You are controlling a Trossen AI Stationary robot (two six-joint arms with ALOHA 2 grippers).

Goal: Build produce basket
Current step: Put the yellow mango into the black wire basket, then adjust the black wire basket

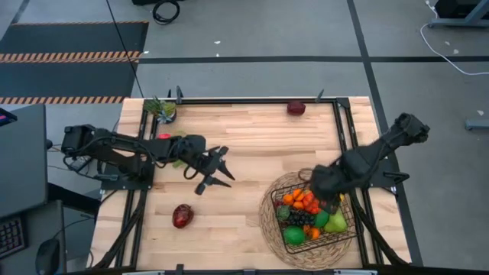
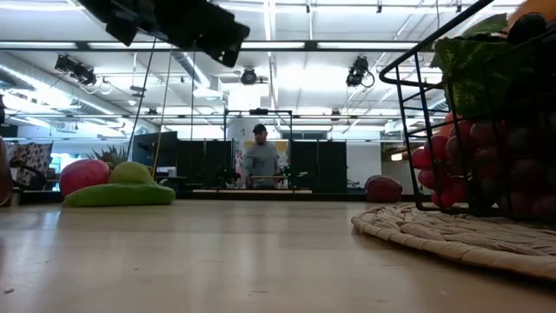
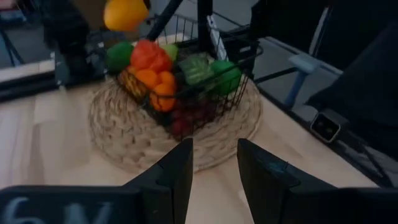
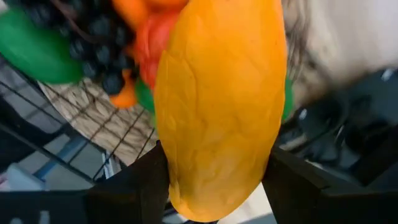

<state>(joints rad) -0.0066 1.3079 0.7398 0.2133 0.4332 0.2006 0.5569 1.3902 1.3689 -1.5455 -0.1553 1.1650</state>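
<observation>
The black wire basket (image 1: 345, 223) stands on a round woven mat (image 1: 269, 228) at the table's near right, filled with produce (image 1: 306, 214) in red, orange, green and dark purple. My right gripper (image 1: 327, 187) hangs over it, shut on a yellow-orange fruit (image 4: 217, 106), which also shows in the left wrist view (image 3: 124, 14) above the basket (image 3: 239, 68). My left gripper (image 1: 218, 172) is held above the table's middle, open, with nothing between its fingers (image 3: 177, 171), facing the basket. My right gripper pinches the yellow-orange fruit between its two fingers, one on each long side (image 4: 174, 168) near one end. The fingers point down from above. The fruit reaches out past the fingertips and is lifted clear, over the produce in the basket.
A dark red fruit (image 1: 182, 215) lies near the front left of the table and another (image 1: 296, 108) at the far edge. Green leafy produce (image 1: 162, 108) and a red piece (image 1: 163, 136) sit at the far left. A person (image 2: 259, 156) stands in the room beyond.
</observation>
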